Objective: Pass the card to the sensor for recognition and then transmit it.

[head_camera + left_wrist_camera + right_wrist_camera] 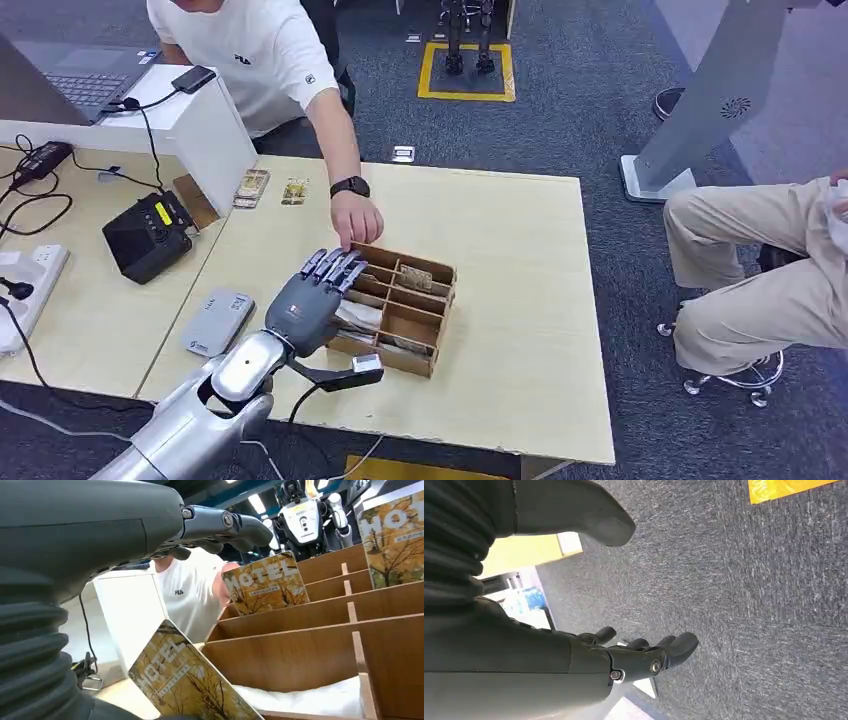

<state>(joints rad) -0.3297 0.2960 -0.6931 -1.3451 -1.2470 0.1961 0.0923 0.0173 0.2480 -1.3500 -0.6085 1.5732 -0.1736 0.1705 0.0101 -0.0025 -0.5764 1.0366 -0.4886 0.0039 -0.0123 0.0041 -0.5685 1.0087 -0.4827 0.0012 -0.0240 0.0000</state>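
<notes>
Wooden dividers are splitting the card box (420, 330) into small compartments, so that each card is standing on edge and a finger can get behind it. The box is sitting near the middle of the pale table (520, 260). The left hand (312, 300) is hovering over the left compartments of the box with its fingers (335, 266) stretched forward and lying close side by side; in the left wrist view a yellow hotel card (187, 680) is leaning tilted just below the palm, but I cannot tell if the thumb is already touching it, so I am judging that the hand is holding nothing yet. Other cards (265, 582) are standing upright in the far compartments. A person in a white shirt is reaching from the far side, and the person's hand (357, 218) is resting at the far left corner of the box, probably to keep it from sliding while the robot is picking. The grey card sensor (217, 321) is lying flat on the table to the left of the box, near enough for a short carry. The right hand (644, 655) is hanging beside the body over the carpet, its fingers loosely curled and holding nothing, because this step is needing one arm.
</notes>
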